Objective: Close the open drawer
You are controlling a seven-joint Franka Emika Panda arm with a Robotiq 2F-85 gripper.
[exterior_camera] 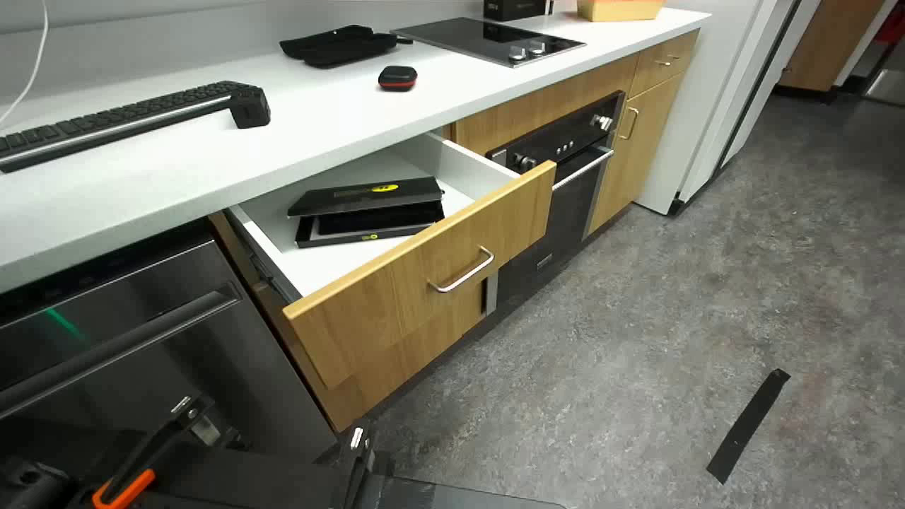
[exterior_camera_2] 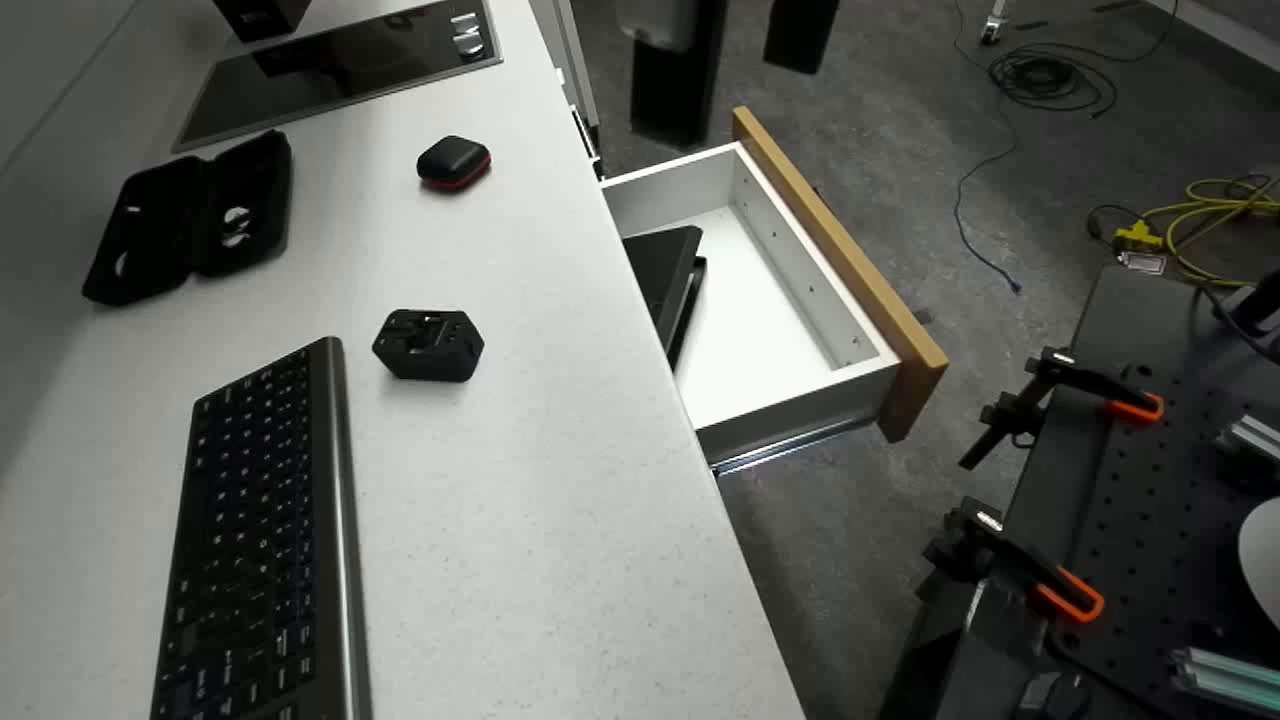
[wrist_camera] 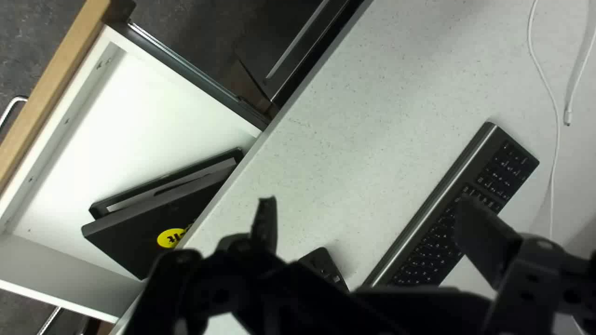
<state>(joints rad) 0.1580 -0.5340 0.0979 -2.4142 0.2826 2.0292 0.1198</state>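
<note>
In an exterior view, the drawer [exterior_camera: 396, 297] juts past the edge of the counter [exterior_camera: 318, 102], open floor [exterior_camera: 664, 290] at three o'clock. In an exterior view, floor separates it from a black platform [exterior_camera_2: 1130, 480] at four. Wrist view: drawer at nine; gripper [wrist_camera: 366, 203] toward five, fingers apart.

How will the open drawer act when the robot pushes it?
The drawer will probably glide straight in rather than tip, since a metal rail runs along its side. Its flat wooden front should feel stiff, not floppy. The box inside might slide on a hard push, as it seems to lie loose.
</note>
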